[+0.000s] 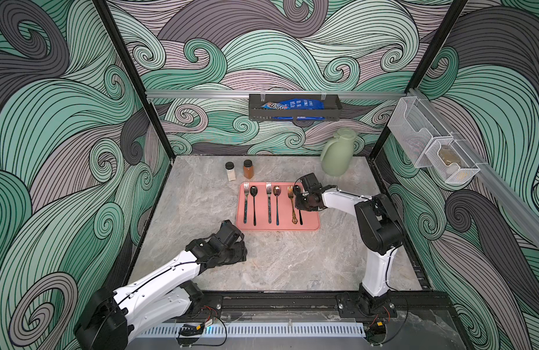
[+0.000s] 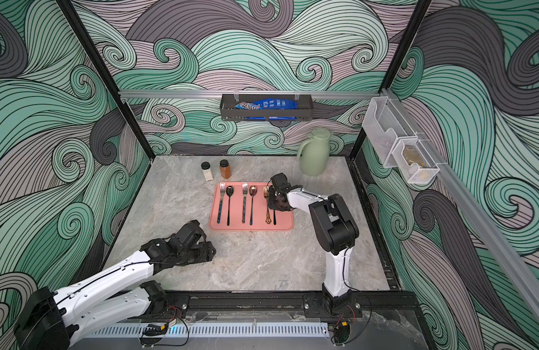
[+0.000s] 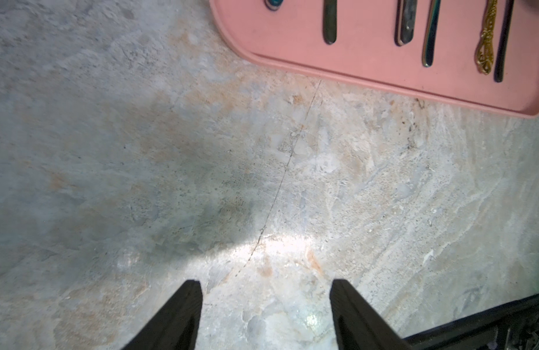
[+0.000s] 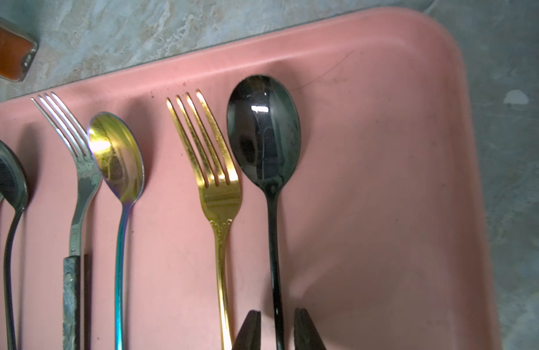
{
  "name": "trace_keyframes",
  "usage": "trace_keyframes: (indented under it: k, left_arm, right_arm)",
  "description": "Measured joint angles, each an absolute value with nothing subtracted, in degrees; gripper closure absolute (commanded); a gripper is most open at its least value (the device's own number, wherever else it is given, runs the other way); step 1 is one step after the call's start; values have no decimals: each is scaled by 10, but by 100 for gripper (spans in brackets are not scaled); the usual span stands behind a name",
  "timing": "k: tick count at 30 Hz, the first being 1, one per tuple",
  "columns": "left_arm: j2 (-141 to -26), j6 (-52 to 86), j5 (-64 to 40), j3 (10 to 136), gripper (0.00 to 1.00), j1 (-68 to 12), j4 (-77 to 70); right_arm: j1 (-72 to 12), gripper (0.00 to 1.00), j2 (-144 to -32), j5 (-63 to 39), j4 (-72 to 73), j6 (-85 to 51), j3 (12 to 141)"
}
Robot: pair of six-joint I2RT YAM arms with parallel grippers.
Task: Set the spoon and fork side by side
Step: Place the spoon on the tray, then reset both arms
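Note:
A pink tray (image 1: 311, 226) holds three fork-and-spoon pairs lying parallel. At its right end a black spoon (image 4: 263, 133) lies next to a gold fork (image 4: 219, 194), bowl beside tines and handles nearly parallel. My right gripper (image 4: 276, 315) hovers low over this pair in a top view (image 1: 301, 202). Its jaws straddle the black spoon's handle, slightly open, with a thin gap on each side. My left gripper (image 3: 265, 288) is open and empty over bare table, near the tray's front left corner (image 1: 241, 251).
On the tray's left are a silver fork (image 1: 246, 200) with a black spoon (image 1: 254, 206), then a silver fork (image 1: 269, 203) with an iridescent spoon (image 1: 276, 206). Two spice jars (image 1: 239, 170) stand behind the tray. A green jug (image 1: 336, 153) stands at the back right.

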State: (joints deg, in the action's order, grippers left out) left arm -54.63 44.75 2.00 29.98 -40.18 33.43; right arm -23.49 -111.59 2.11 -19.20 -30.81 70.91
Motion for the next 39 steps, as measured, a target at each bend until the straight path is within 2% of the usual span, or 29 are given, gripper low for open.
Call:
trace_keyframes:
  k: [6, 10, 15, 19, 23, 27, 32, 39]
  left_arm:
    - [-565, 400, 112, 349, 23, -383, 338]
    - [-564, 347, 218, 385, 2, -374, 293]
    - [-556, 236, 336, 360, 1, -338, 163]
    - [-542, 129, 386, 297, 1, -287, 42]
    - [-546, 43, 390, 221, 1, -218, -95]
    - [-602, 13, 367, 167, 1, -156, -220]
    - [-717, 1, 333, 159, 1, -113, -343]
    - [-801, -12, 269, 169, 1, -83, -461]
  right_arm:
    - [-231, 55, -1004, 33, -191, -288, 661]
    - [-229, 48, -902, 48, -159, -257, 623]
    - [-215, 25, -797, 75, -72, -205, 535]
    - [-197, 20, -750, 100, 36, -142, 430]
    - [-183, 17, -718, 122, 157, -80, 315]
    - [-149, 1, -697, 131, 330, -38, 195]
    - [-90, 1, -743, 128, 551, -17, 88]
    - [-67, 1, -833, 110, 732, -10, 81]
